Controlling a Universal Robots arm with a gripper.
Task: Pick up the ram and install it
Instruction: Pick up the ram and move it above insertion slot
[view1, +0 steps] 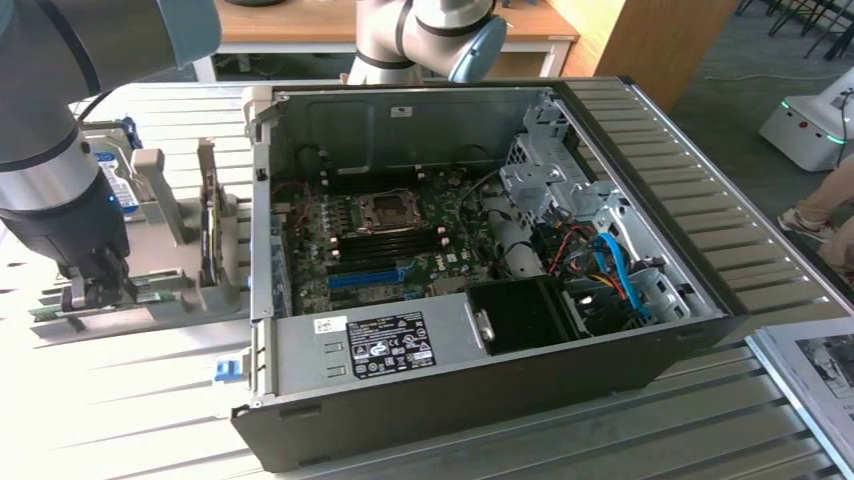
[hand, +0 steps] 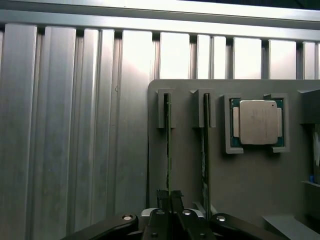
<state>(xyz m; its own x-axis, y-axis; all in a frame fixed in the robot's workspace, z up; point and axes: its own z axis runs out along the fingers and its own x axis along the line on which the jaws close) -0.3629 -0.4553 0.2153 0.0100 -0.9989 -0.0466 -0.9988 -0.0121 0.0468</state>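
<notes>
My gripper (hand: 170, 196) is closed almost all the way, and its two dark fingertips (hand: 162, 196) pinch the ram (hand: 168, 145) from either side. The ram stands on edge in a narrow slot of the grey holder (hand: 250, 180), which lies on the slatted metal table (hand: 75, 150).

From the wrist camera I see the ram edge-on. It shows as a thin, straight, dark line with a faint green tint, running from my fingertips to the slot's raised end block. Small bumps break the line about halfway along. Its flat faces are turned away, so I cannot make out chips or a label.

A second stick (hand: 205, 145) stands in the next slot, parallel to the ram and apart from it. It lies between the ram and a CPU (hand: 258, 121), which rests flat in a square recess with its silver lid up and a green border showing.

In the exterior view my gripper (view1: 91, 290) reaches down onto the holder (view1: 174, 300) at that view's left. The holder is just beside the open case (view1: 467, 410). The motherboard (view1: 387, 240) lies inside the case with a blue slot (view1: 363, 277) on it, well apart from the ram.
</notes>
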